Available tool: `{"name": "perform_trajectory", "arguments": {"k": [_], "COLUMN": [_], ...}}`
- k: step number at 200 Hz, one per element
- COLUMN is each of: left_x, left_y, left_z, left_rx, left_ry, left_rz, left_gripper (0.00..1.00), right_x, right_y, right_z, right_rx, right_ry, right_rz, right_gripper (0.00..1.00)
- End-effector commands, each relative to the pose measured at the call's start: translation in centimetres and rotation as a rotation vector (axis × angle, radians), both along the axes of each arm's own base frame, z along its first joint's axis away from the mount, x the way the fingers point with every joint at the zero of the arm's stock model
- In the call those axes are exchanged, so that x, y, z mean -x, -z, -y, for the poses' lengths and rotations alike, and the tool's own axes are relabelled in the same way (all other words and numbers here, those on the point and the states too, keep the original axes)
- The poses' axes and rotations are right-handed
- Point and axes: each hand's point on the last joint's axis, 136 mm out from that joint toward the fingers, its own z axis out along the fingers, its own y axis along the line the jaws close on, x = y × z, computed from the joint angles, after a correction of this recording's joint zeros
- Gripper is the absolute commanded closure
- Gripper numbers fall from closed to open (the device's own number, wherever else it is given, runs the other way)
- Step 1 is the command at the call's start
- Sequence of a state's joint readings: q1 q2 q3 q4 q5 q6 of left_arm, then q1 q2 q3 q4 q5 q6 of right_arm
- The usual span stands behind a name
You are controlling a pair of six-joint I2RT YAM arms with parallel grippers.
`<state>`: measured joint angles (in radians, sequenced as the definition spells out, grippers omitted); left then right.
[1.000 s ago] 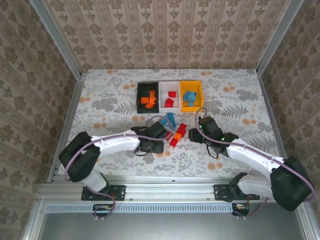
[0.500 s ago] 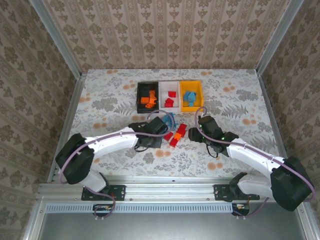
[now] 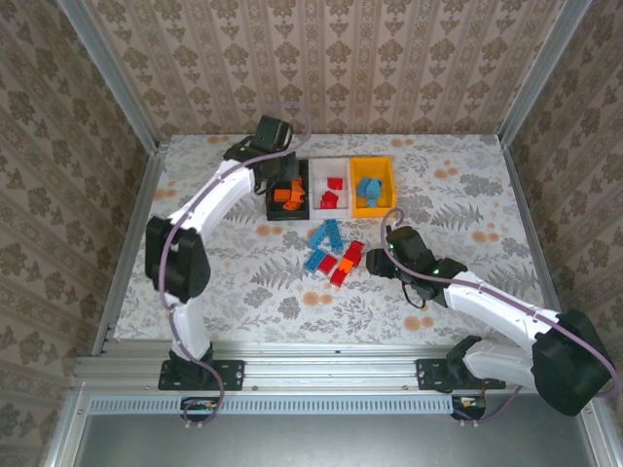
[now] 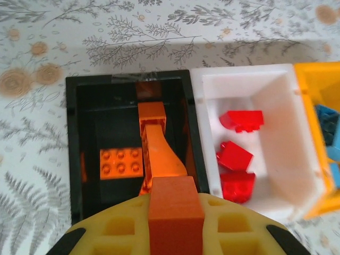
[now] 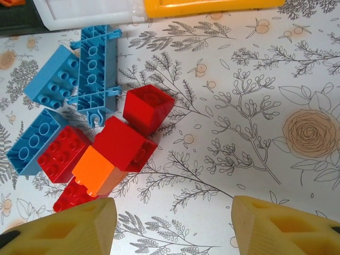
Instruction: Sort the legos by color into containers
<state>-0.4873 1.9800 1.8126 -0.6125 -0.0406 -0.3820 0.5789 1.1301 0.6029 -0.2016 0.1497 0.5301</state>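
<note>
My left gripper [image 4: 175, 236] is shut on an orange lego [image 4: 176, 208] and hangs over the black container [image 4: 71, 149], where other orange legos [image 4: 121, 163] lie. Red legos [image 4: 236, 156] are in the white container [image 4: 276, 117], and blue ones in the yellow container [image 3: 373, 207]. In the top view the left gripper [image 3: 288, 181] is at the black container [image 3: 272, 199]. A pile of loose legos [image 3: 333, 251] lies mid-table: a long blue one [image 5: 97, 69], red ones [image 5: 125, 142], an orange one [image 5: 94, 169]. My right gripper [image 5: 172, 215] stands open just right of the pile [image 3: 374, 257], holding nothing.
The three containers stand side by side at the back middle of the flowered table [image 3: 467, 214]. Metal frame rails [image 3: 136, 224] and patterned walls close the table on the left, right and back. The left arm arches over the table's left half.
The left gripper closed on an orange lego at the pile, and the arm swung back to above the black container. The right gripper has hardly moved.
</note>
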Motion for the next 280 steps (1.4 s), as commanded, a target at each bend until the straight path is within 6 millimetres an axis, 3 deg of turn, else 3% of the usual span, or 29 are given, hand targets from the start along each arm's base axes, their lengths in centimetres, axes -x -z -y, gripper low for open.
{"name": "perform_trajectory", "arguments": {"k": [1,30,79,82,86,101,137,163,180,206,218,227,256,280], "left_x": [-1.2,-3.1,-3.6,-3.6,-4.2,-4.2,-2.8,0.3,3.6,8.9,11.2,13.3,16.9,18.4], "left_y": [2.8,4.0,4.3,4.3,4.3,4.1,1.6,-1.0,-1.2,1.5,3.1,4.3,6.5,7.7], "left_z": [-0.1,-0.1,-0.2,-0.2,-1.6,-1.9,-2.3,-3.0,-3.4,-4.9,-5.8,-5.1,-6.2,-7.0], "left_rx": [-0.057,-0.092,-0.109,-0.11,-0.11,-0.102,-0.075,0.006,0.09,0.166,0.182,0.188,0.175,0.17], "left_ry": [0.049,0.023,0.015,0.016,-0.013,-0.018,-0.012,-0.034,-0.049,-0.088,-0.105,-0.079,-0.079,-0.087], "left_rz": [-0.075,-0.085,-0.081,-0.08,-0.082,-0.089,-0.064,-0.029,0.003,-0.023,-0.058,-0.085,-0.126,-0.144], "left_gripper": [0.85,0.85,0.74,0.73,0.7,0.51,0.4,0.34,0.28,0.24,0.24,0.23,0.23,0.22], "right_x": [0.7,0.7,0.6,0.6,0.6,0.7,0.7,0.5,0.2,-0.9,-1.3,-1.6,-1.9,-1.9], "right_y": [-0.3,-0.8,-0.8,-0.8,-0.8,-1.1,-1.5,-0.3,0.6,1.3,2.7,3.0,4.5,5.0], "right_z": [0.9,0.9,0.3,0.2,0.1,-0.1,-0.9,-2.1,-3.7,-5.5,-5.7,-6.0,-6.8,-8.2], "right_rx": [0.03,0.039,0.01,0.009,0.008,0.003,-0.009,-0.022,-0.015,-0.02,-0.008,-0.025,-0.099,-0.117], "right_ry": [0.01,0.003,-0.003,-0.003,-0.006,-0.009,-0.011,0.058,0.08,0.125,0.161,0.186,0.288,0.316], "right_rz": [0.002,0.009,-0.005,-0.006,-0.007,-0.004,0.002,-0.025,-0.038,-0.054,-0.084,-0.089,-0.13,-0.141], "right_gripper": [0.39,0.39,0.39,0.39,0.39,0.39,0.39,0.35,0.32,0.27,0.26,0.25,0.24,0.29]}}
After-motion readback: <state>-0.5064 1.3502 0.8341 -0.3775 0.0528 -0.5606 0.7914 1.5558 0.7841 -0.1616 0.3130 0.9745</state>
